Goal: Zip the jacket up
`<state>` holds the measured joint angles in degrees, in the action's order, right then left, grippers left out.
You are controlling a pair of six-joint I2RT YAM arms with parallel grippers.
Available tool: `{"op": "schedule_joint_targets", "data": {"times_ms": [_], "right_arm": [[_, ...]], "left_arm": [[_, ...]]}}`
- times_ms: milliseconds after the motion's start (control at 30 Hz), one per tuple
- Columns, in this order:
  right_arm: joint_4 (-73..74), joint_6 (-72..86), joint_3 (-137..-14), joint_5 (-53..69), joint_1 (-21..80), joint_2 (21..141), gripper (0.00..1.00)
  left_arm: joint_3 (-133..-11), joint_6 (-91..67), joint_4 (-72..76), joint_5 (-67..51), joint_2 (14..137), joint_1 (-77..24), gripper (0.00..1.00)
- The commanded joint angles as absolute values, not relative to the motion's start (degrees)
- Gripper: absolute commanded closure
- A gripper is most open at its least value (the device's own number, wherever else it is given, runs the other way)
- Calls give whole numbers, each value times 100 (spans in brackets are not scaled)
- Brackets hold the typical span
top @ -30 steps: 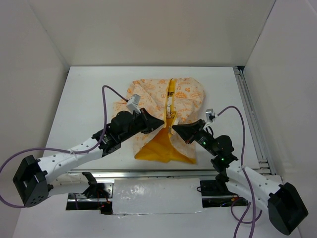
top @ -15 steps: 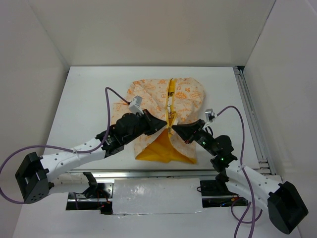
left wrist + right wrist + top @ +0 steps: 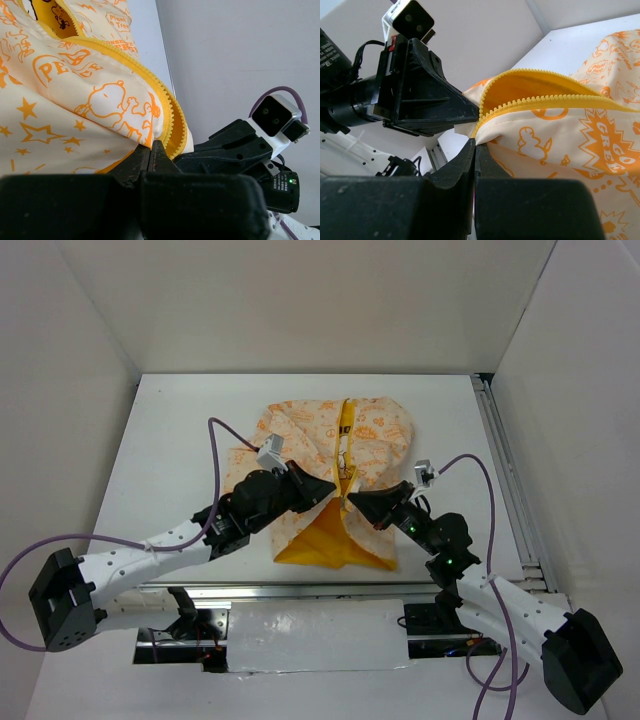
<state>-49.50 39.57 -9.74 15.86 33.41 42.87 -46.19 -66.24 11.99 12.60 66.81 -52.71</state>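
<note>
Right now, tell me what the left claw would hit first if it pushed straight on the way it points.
The left claw, shut on the cream orange-printed fabric jacket, would first push into its yellow zipper edge, then probably the black right claw facing it just beyond; depth is unclear.

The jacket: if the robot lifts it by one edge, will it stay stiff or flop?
Probably floppy: the jacket lies rumpled on the table, and its zipper edge bends where the left hand pinches it. Likely light: the right hand holds the other edge up by a fingertip pinch. It would hardly roll.
</note>
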Motion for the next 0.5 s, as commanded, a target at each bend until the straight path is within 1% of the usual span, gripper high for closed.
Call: {"op": "schedule_joint_targets", "data": {"times_ms": [0, 200, 467], "right_arm": [[-5002, 3964, -1186, 1661, 3401, 4184, 100], [-4922, 4017, -1134, 1653, 3401, 4043, 100], [-4931, 4008, -1160, 1688, 3401, 3876, 100]], "left_arm": [[-4606, -6662, 1635, 1424, 6451, -5326, 100], [-4746, -6565, 1600, 1468, 6574, -5344, 100], [-4544, -6539, 1837, 1389, 6566, -5388, 100]]}}
